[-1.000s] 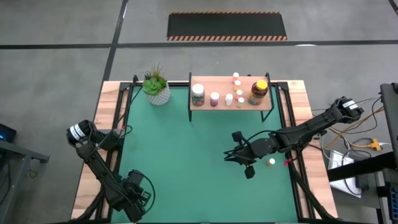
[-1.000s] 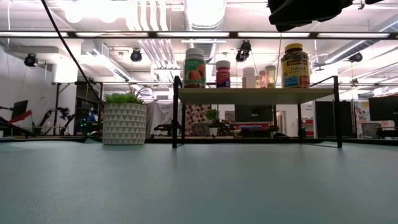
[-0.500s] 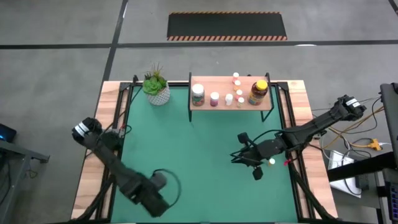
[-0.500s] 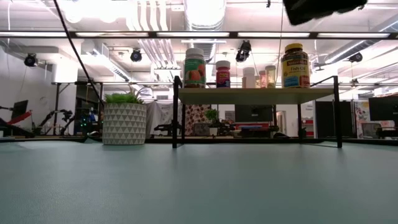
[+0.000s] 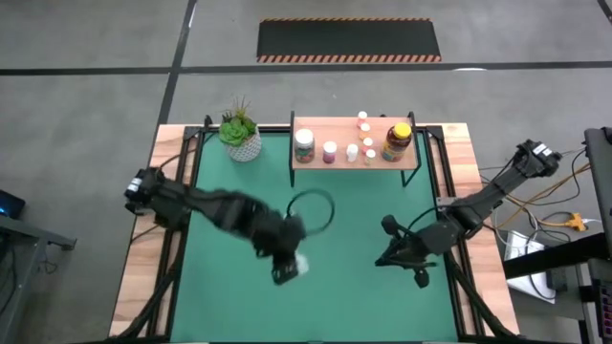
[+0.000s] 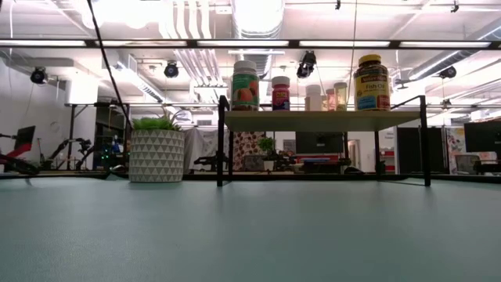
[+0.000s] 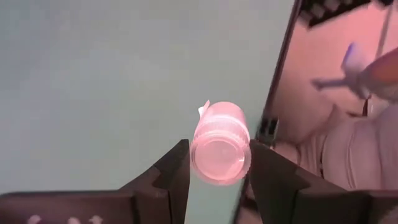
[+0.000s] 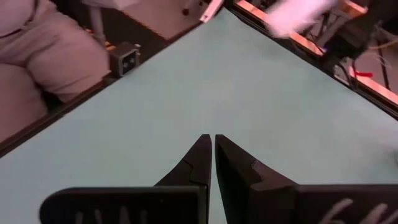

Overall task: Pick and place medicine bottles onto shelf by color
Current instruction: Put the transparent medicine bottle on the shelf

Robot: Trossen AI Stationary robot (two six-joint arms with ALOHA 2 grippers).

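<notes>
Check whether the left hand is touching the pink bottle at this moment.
Touching. The left wrist view shows the pink bottle clamped between both fingers of the left hand, no gap on either side.

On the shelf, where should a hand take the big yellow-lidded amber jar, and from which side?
Grip the amber jar around its straight round body below the lid, coming level from the shelf's open table-side front. It stands upright at the right end; small bottles crowd its left, so come in slightly from the right.

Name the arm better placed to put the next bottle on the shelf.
Left. The left gripper is already shut on a pink bottle over the mat; the right gripper is shut and empty, away from the shelf.
</notes>
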